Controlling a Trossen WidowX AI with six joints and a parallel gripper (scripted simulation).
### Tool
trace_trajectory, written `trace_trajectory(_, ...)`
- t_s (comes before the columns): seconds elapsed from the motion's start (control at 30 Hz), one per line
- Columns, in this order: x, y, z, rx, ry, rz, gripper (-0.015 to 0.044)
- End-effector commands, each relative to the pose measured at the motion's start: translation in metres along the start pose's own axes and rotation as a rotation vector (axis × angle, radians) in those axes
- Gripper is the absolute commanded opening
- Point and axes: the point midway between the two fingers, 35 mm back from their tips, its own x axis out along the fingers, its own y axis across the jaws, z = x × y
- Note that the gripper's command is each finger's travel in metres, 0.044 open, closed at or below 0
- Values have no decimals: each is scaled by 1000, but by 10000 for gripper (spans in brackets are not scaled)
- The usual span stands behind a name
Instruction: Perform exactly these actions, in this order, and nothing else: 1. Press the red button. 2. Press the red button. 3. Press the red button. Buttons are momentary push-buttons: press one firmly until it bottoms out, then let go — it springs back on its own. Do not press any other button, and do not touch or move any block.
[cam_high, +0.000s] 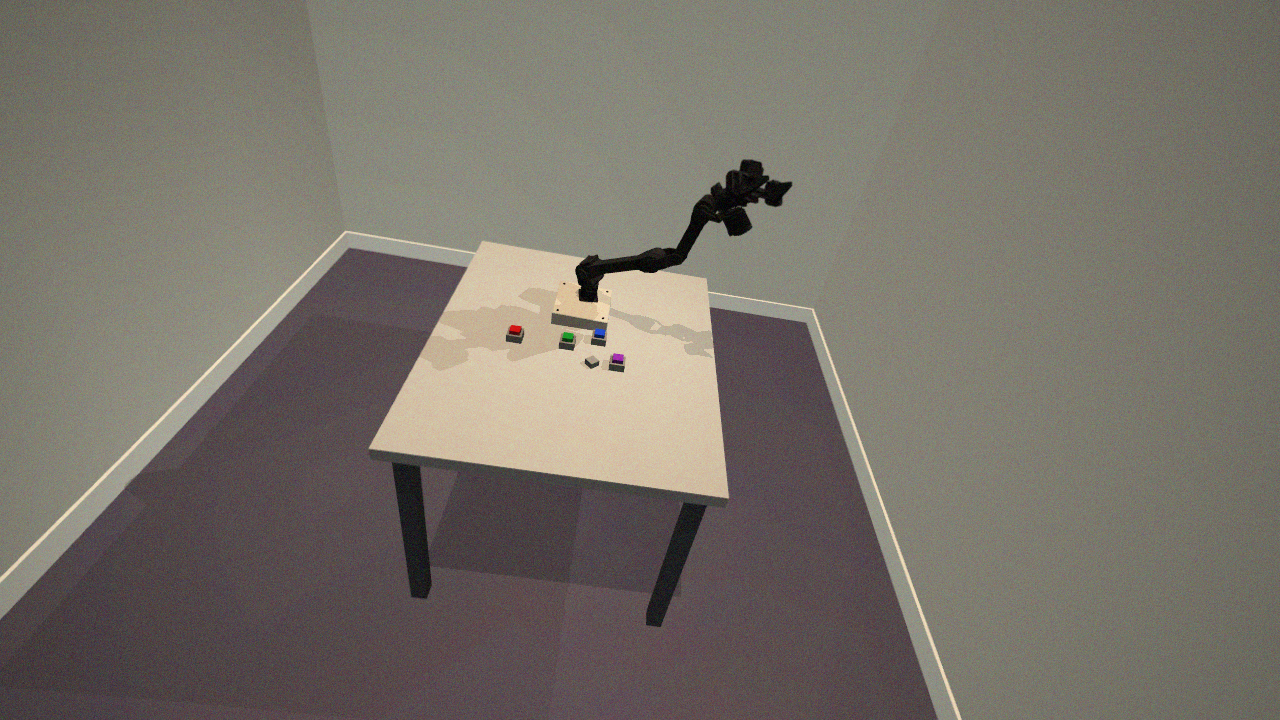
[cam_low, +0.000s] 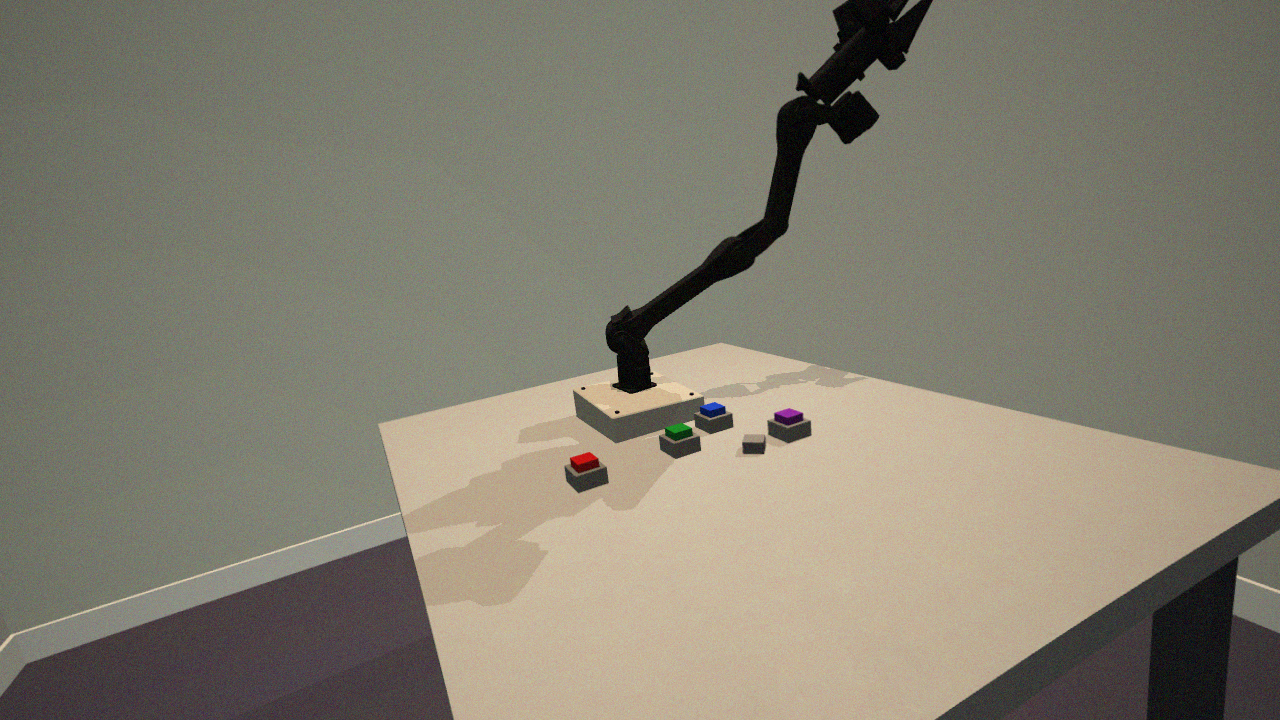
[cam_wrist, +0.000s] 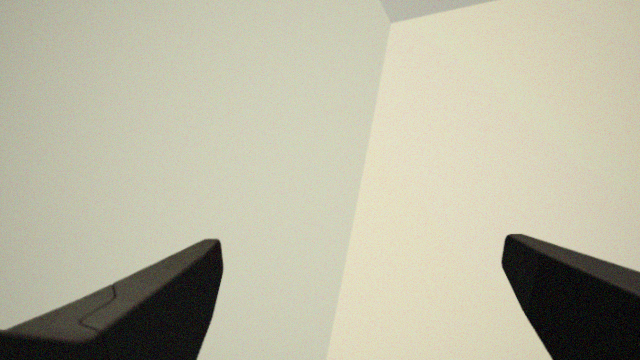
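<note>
Standing wide apart with nothing between them, the fingers of the gripper (cam_high: 775, 190) point at bare wall, high above the table's (cam_high: 554, 429) far edge. The red button (cam_low: 584, 462) sits leftmost, well apart from the green button (cam_low: 678, 430). A sound press probably needs narrowed fingers descending squarely onto the cap until it bottoms out.
</note>
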Motion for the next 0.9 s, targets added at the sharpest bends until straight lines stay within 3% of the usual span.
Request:
trace_trajectory(0.0, -1, -2, 4, 0, -10, -4, 400)
trace_trajectory(0.13, -20, -37, 78, -7, -187, -96, 400)
trace_trajectory(0.53, -91, -131, 209, -95, -470, -368, 400)
trace_trajectory(0.87, -182, -244, 277, -159, -576, -730, 400)
